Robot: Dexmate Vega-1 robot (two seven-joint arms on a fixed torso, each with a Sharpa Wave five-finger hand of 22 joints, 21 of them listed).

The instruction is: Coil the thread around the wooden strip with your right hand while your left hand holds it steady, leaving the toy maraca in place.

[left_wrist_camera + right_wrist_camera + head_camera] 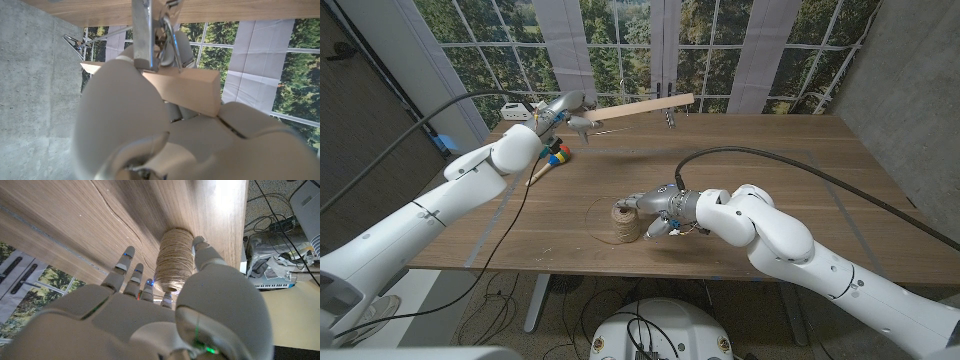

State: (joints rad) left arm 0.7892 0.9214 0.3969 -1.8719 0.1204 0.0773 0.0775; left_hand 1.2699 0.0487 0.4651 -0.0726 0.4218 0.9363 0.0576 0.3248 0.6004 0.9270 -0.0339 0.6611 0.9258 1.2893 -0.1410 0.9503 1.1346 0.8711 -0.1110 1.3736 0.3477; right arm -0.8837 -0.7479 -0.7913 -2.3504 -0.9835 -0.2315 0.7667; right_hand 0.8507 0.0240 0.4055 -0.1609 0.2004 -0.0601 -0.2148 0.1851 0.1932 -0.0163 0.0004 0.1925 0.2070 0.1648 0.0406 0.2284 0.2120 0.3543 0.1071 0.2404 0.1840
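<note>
The right hand (661,208) cups the twine spool (624,222) on the table (800,170), fingers spread around it – whether it grips, I cannot tell. Best find the loose thread (117,215) end first. The left hand (558,113) holds the wooden strip (640,107) aloft at the far edge – toy maraca (552,160) lies below, untouched.
</note>
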